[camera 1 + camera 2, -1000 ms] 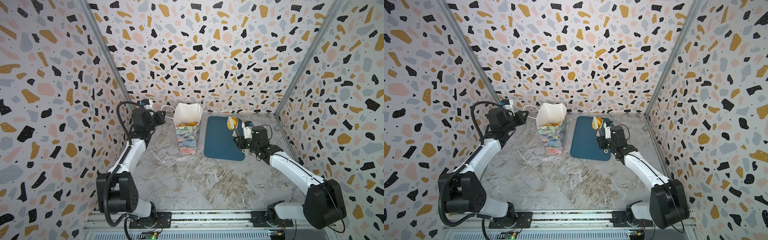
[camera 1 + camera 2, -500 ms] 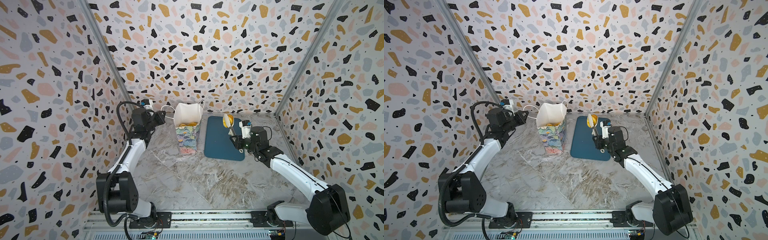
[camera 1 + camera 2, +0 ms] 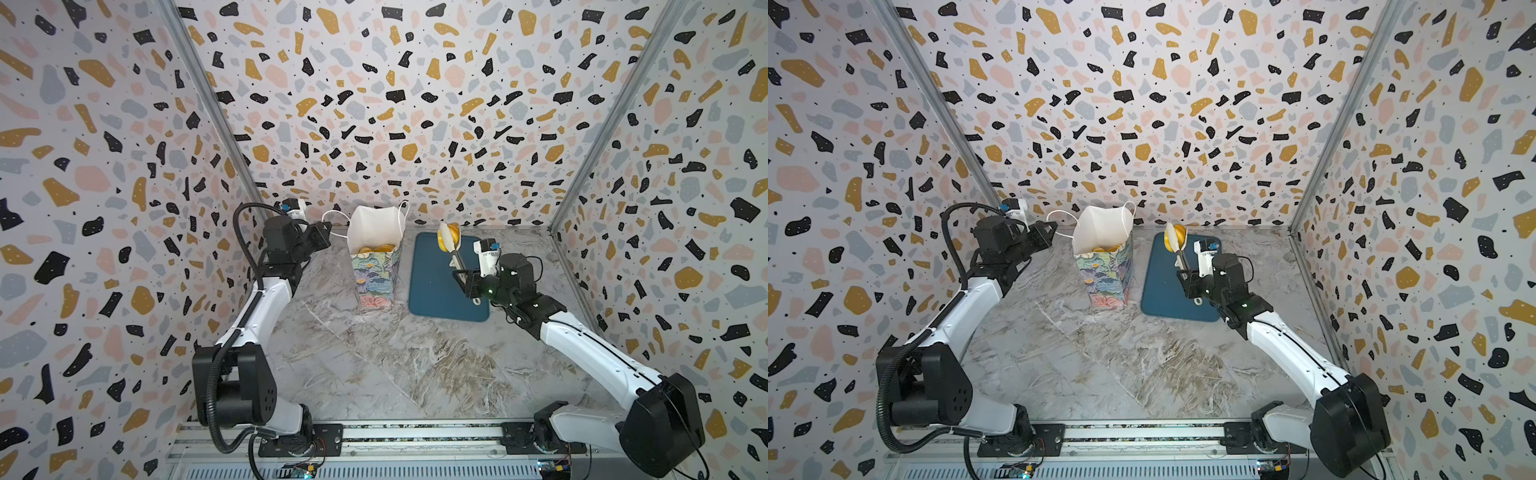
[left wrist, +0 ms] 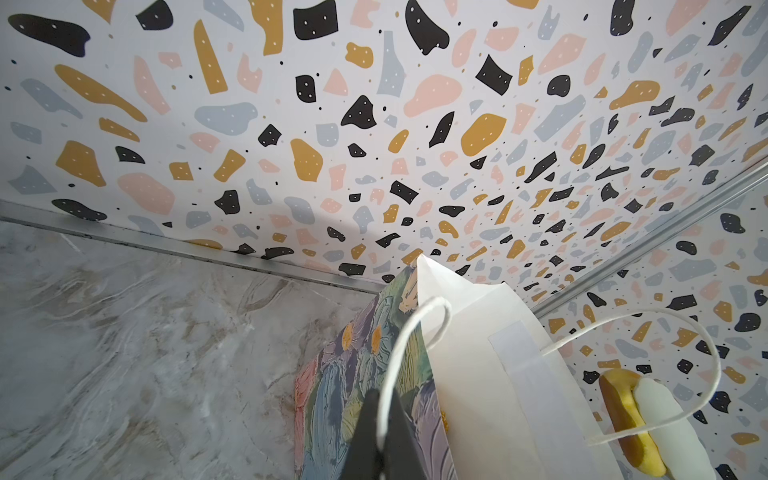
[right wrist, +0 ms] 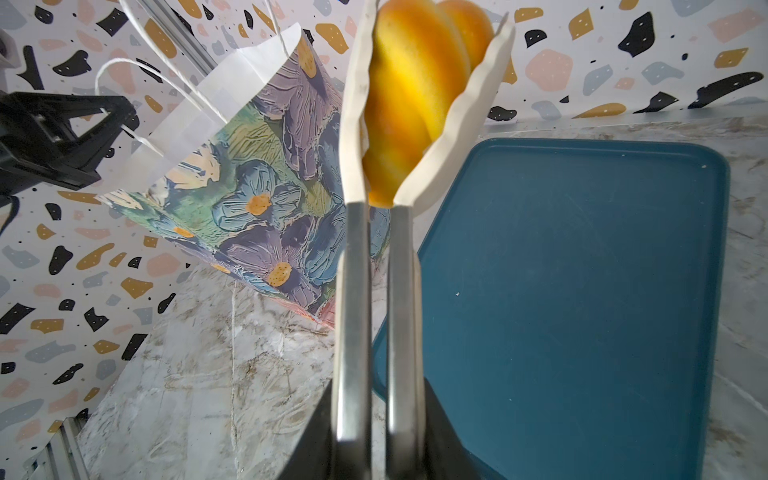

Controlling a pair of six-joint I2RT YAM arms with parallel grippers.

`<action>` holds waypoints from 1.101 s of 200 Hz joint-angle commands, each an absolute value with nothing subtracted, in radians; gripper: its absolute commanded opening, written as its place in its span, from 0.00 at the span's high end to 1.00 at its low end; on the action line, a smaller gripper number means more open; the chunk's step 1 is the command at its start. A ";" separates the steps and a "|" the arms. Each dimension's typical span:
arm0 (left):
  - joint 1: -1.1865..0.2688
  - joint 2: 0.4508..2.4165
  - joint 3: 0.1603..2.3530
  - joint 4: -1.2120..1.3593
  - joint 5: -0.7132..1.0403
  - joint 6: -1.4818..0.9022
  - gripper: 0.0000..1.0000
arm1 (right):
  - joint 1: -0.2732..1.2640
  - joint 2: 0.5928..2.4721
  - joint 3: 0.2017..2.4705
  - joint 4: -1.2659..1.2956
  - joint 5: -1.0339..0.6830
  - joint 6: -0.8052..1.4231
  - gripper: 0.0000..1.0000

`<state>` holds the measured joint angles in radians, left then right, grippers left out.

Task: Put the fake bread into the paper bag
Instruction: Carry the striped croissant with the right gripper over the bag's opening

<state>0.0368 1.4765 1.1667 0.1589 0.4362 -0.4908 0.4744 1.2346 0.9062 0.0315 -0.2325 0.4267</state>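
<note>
The right fingers (image 5: 309,453) are clenched on metal tongs (image 5: 352,291). The tongs' white tips pinch a striped croissant (image 5: 415,95), raised over the blue tray (image 5: 582,291) beside the paper bag (image 3: 376,274). The left fingers (image 4: 365,436) are pinched tight on the bag's cord handle (image 4: 390,374). More fake bread (image 3: 376,249) lies inside the bag.

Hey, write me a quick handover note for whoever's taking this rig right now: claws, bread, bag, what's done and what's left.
Left claw: shut on a cord handle of the paper bag.
Right claw: shut on the tongs, which pinch a striped roll, raised above the blue tray, beside the bag, not yet over its mouth.
Bag: upright, open, pastries inside.
Done: no bread seen on tray or table.
Left: swing the roll over the mouth and release it; likely the last piece.
</note>
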 commanded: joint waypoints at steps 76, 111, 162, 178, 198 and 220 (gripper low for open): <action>0.032 1.467 1.153 0.202 0.448 -0.493 1.00 | 0.538 1.203 1.034 0.104 -0.228 0.431 0.81; 0.032 1.468 1.154 0.203 0.448 -0.494 1.00 | 0.568 1.228 1.079 0.106 -0.223 0.423 0.81; 0.032 1.467 1.153 0.202 0.448 -0.493 1.00 | 0.607 1.272 1.159 0.099 -0.218 0.399 0.81; 0.032 1.467 1.154 0.203 0.448 -0.493 1.00 | 0.616 1.285 1.180 0.098 -0.218 0.393 0.81; 0.032 1.466 1.153 0.204 0.448 -0.493 1.00 | 0.631 1.301 1.207 0.093 -0.217 0.384 0.81; 0.032 1.464 1.152 0.204 0.449 -0.495 1.00 | 0.647 1.321 1.235 0.084 -0.216 0.374 0.81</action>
<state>0.0368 1.4765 1.1618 0.1593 0.4362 -0.4911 0.6281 1.3235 1.1599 0.0376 -0.2234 0.4030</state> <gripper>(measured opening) 0.046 0.283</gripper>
